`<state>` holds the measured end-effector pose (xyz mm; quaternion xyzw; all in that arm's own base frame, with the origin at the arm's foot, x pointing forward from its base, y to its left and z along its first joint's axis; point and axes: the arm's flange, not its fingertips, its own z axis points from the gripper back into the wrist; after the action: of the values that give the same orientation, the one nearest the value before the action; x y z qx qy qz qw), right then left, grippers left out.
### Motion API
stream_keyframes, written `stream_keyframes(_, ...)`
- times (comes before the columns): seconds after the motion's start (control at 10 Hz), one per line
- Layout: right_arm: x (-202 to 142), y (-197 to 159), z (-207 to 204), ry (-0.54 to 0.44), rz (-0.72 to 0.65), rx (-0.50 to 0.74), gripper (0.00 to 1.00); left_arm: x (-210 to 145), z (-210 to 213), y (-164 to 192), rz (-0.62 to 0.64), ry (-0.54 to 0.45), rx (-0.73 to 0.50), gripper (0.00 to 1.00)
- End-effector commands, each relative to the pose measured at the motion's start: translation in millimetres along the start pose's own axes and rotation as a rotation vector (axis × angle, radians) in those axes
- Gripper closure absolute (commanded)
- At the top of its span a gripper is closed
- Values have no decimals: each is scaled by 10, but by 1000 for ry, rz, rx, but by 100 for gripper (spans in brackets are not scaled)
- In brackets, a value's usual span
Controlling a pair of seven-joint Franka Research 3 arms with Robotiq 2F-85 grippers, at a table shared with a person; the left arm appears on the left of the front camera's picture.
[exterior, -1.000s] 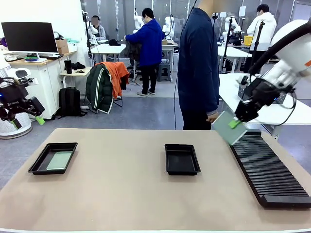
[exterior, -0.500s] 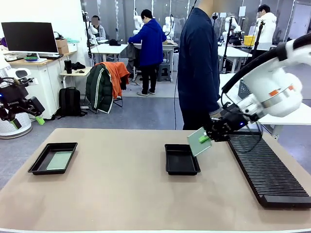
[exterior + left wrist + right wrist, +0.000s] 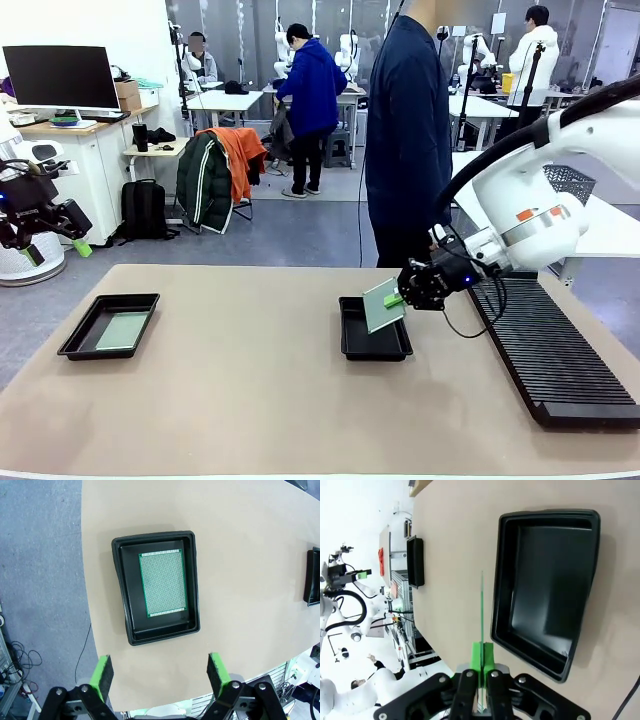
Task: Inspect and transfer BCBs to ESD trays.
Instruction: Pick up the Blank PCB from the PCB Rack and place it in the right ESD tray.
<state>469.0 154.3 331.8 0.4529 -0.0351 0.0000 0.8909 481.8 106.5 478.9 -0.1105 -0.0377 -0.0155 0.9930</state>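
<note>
My right gripper (image 3: 394,299) is shut on a pale-green BCB (image 3: 381,305), held tilted on edge just above the right rim of the middle ESD tray (image 3: 372,350). The right wrist view has that board (image 3: 482,605) edge-on between the shut fingers (image 3: 482,656), beside the tray (image 3: 498,580), whose floor is bare. A second tray (image 3: 82,340) at the table's left holds another BCB (image 3: 122,330). My left gripper (image 3: 160,672) hangs open high over that tray (image 3: 120,590) and its board (image 3: 162,582), off the table's left edge.
A long black slotted rack (image 3: 550,340) lies along the table's right side. A person (image 3: 405,130) in dark blue stands at the far edge behind the middle tray. A grey mesh basket (image 3: 572,182) sits on the table behind the right arm.
The right gripper has carried the board left and down, from above the rack's far end to the middle tray's right rim. The left arm has not moved.
</note>
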Motion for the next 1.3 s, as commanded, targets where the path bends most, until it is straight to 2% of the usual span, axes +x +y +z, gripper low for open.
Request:
stream_keyframes(0.0, 33, -44, -208, -39, 0, 8, 97, -14, -9, 10, -10, -7, -18, 0)
stream_keyframes(0.7, 213, -72, -552, -63, -28, -62, 97, -14, -9, 10, -10, -7, -18, 0)
stream_keyframes(1.2, 387, -97, -654, -61, -83, -135, 97, -14, -9, 10, -10, -7, -18, 0)
